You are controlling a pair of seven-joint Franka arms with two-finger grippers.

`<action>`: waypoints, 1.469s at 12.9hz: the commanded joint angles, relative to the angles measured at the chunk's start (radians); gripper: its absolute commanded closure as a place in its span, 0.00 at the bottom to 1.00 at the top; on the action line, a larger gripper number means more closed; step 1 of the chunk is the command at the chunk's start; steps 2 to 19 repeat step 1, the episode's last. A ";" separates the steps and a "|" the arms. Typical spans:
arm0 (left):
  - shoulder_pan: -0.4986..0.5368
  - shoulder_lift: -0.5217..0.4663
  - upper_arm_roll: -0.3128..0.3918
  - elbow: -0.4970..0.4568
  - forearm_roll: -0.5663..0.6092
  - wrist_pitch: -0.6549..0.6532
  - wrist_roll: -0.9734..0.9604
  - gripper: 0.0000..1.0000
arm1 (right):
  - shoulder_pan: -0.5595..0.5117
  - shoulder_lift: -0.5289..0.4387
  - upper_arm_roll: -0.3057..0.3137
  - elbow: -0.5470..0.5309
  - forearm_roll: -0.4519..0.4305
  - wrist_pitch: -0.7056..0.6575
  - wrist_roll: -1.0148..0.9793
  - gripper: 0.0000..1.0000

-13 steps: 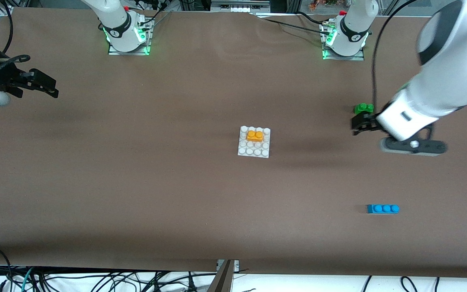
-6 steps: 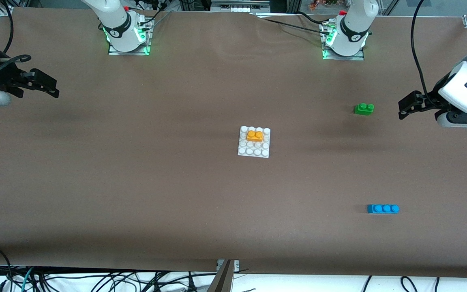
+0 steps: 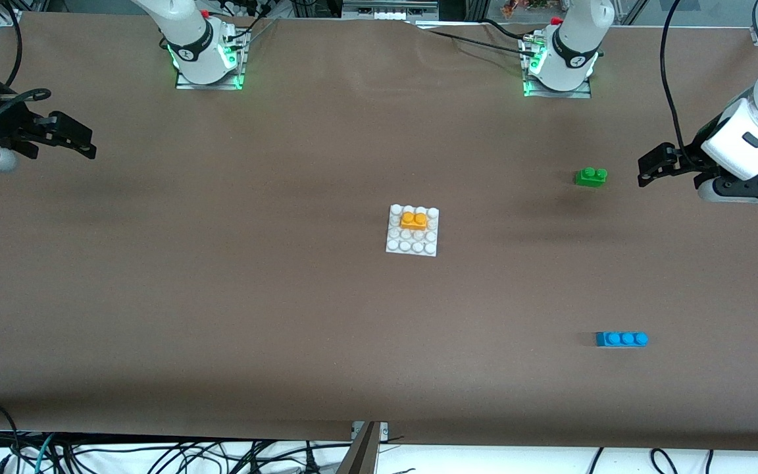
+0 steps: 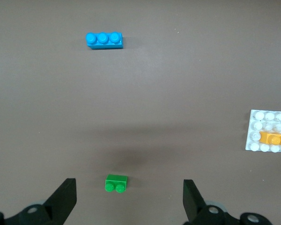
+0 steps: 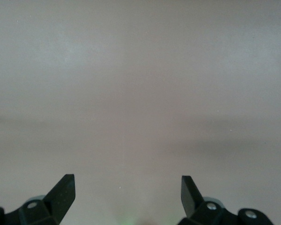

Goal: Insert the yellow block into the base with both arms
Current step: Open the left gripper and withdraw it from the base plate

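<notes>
Brown tabletop [image 3: 221, 296]. Left pincer [image 3: 649, 168] spread wide, empty, over left arm's end, just beside green brick [image 3: 591, 176]. Right pincer [image 3: 79, 141] spread wide, empty, over right arm's end. White base [image 3: 412, 245] mid-tabletop; yellow block [image 3: 414, 219] seated on studs. Blue brick [image 3: 621, 339] nearer front edge.

Both arms [image 3: 757, 125] are glossy white with black joint bands and black cables. Their bases [image 3: 208, 56] glow green. Each ends in a black two-finger gripper [image 4: 129, 201].

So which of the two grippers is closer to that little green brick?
Left. The left gripper hangs open beside the green brick; the right gripper waits open at the right arm's end of the table.
</notes>
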 commanded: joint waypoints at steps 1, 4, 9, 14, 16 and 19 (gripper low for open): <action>-0.006 -0.026 0.011 -0.018 -0.024 -0.009 0.028 0.00 | 0.004 0.007 0.001 0.021 -0.001 -0.004 0.014 0.00; -0.006 -0.026 0.011 -0.018 -0.024 -0.009 0.028 0.00 | 0.004 0.007 0.001 0.021 -0.001 -0.004 0.014 0.00; -0.006 -0.026 0.011 -0.018 -0.024 -0.009 0.028 0.00 | 0.004 0.007 0.001 0.021 -0.001 -0.004 0.014 0.00; -0.006 -0.026 0.011 -0.018 -0.024 -0.009 0.028 0.00 | 0.004 0.007 0.001 0.021 -0.001 -0.004 0.014 0.00; -0.006 -0.026 0.011 -0.018 -0.024 -0.009 0.028 0.00 | 0.004 0.007 0.001 0.021 -0.001 -0.004 0.014 0.00; -0.006 -0.026 0.011 -0.018 -0.024 -0.009 0.028 0.00 | 0.004 0.007 0.001 0.021 -0.001 -0.004 0.014 0.00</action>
